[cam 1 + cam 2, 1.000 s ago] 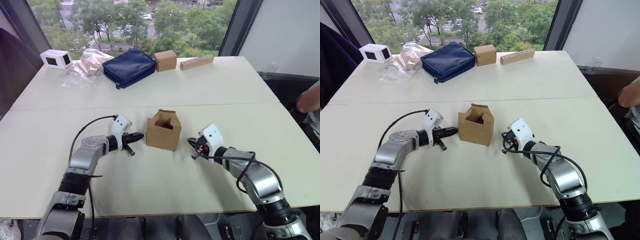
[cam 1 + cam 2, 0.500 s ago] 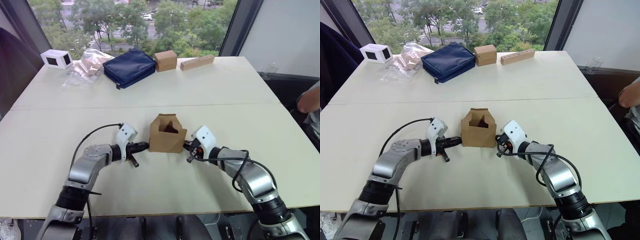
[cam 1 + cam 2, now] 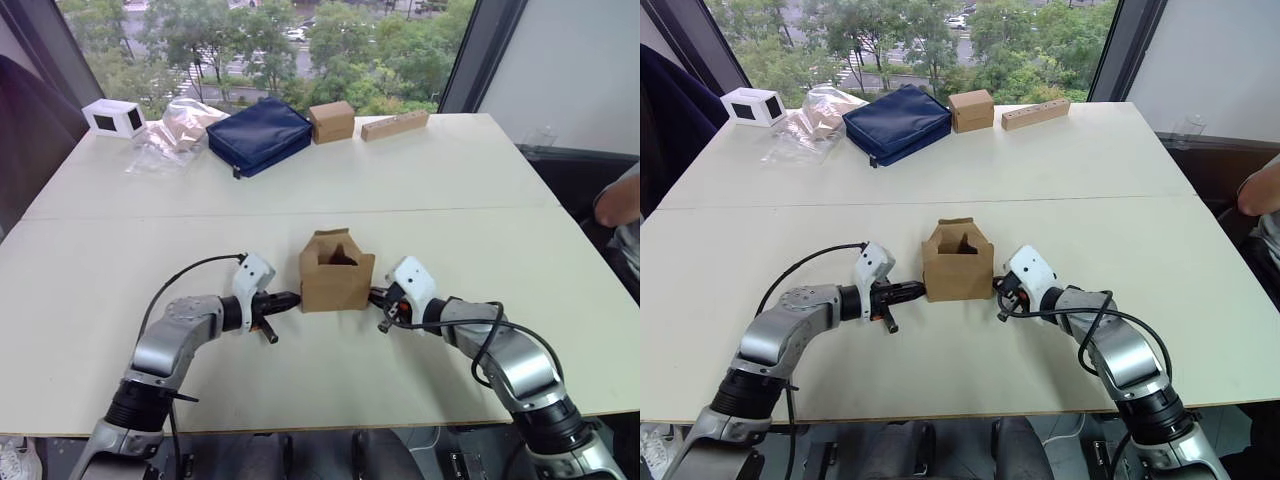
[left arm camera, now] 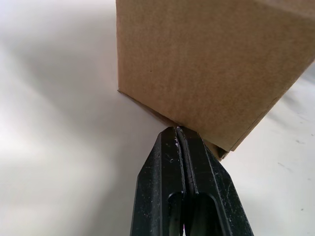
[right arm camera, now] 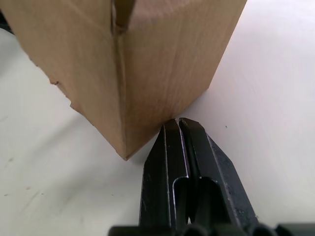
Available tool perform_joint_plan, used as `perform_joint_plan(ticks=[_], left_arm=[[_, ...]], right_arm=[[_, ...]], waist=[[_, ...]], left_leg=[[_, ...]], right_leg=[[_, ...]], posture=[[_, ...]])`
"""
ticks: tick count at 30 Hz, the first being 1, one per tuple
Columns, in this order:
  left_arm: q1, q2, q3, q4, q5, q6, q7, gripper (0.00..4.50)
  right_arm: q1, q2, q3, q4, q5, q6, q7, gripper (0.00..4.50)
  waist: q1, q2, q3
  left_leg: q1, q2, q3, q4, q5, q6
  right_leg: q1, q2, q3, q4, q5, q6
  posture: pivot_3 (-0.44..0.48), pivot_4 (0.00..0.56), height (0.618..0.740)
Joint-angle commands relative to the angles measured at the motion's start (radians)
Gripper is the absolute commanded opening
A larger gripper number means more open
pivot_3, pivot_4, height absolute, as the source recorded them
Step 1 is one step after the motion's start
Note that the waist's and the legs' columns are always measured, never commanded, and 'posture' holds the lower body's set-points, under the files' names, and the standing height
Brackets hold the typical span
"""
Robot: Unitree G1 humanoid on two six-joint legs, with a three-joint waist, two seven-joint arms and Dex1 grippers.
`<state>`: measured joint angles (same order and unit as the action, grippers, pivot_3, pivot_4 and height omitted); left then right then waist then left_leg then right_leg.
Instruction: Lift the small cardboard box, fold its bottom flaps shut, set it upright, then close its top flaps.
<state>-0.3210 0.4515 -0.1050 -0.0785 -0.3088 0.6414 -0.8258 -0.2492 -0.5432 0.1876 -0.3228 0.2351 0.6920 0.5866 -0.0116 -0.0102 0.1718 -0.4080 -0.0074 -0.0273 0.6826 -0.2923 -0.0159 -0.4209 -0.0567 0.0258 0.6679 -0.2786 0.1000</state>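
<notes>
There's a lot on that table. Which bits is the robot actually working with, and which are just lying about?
In use:
- small cardboard box, upright with its top flaps still open
- left gripper and right gripper, fingers shut, pressing the box's sides

Lying about, at the far edge:
- blue pouch
- white box
- clear plastic bag
- smaller brown box
- long tan block

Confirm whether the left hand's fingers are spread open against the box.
No. In the left wrist view the left hand has both fingers pressed together, tips touching the small cardboard box at its lower edge.
</notes>
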Motion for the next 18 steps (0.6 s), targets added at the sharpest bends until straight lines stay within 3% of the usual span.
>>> perform_joint_plan(ticks=[1,8,13,18], left_arm=[[-0.022,0.071,0.043,-0.010,-0.011,-0.010,-0.032,0.02],[-0.141,0.231,0.136,-0.056,-0.180,0.105,-0.195,0.02],[-0.273,0.192,0.082,-0.031,-0.203,0.116,-0.217,0.02],[-0.318,0.149,0.028,0.021,-0.173,0.067,-0.236,0.02]], right_arm=[[0.011,-0.041,-0.035,-0.085,0.001,0.014,0.013,0.00],[-0.002,-0.198,-0.174,-0.134,0.044,-0.057,0.133,0.00],[-0.164,-0.154,-0.265,-0.069,0.210,-0.038,0.211,0.00],[-0.232,-0.118,-0.216,-0.007,0.241,-0.044,0.260,0.00]], waist=[[0.000,0.000,0.000],[0.005,0.000,0.001],[0.000,0.000,0.001],[-0.003,0.000,0.001]], left_leg=[[0.000,0.000,0.000,0.000,0.000,0.000],[0.000,0.000,-0.001,0.000,0.000,0.000],[0.001,0.000,-0.001,0.000,0.000,0.000],[0.001,0.001,-0.001,-0.001,-0.001,0.002]], right_leg=[[0.000,0.000,0.000,0.000,0.000,0.000],[0.002,0.000,-0.001,-0.002,0.000,0.000],[0.004,0.000,-0.002,-0.003,0.000,0.000],[0.003,0.001,-0.002,-0.003,0.000,0.000]], posture=[[0.000,0.150,0.740],[0.000,0.150,0.740],[0.000,0.150,0.740],[0.000,0.150,0.740]])
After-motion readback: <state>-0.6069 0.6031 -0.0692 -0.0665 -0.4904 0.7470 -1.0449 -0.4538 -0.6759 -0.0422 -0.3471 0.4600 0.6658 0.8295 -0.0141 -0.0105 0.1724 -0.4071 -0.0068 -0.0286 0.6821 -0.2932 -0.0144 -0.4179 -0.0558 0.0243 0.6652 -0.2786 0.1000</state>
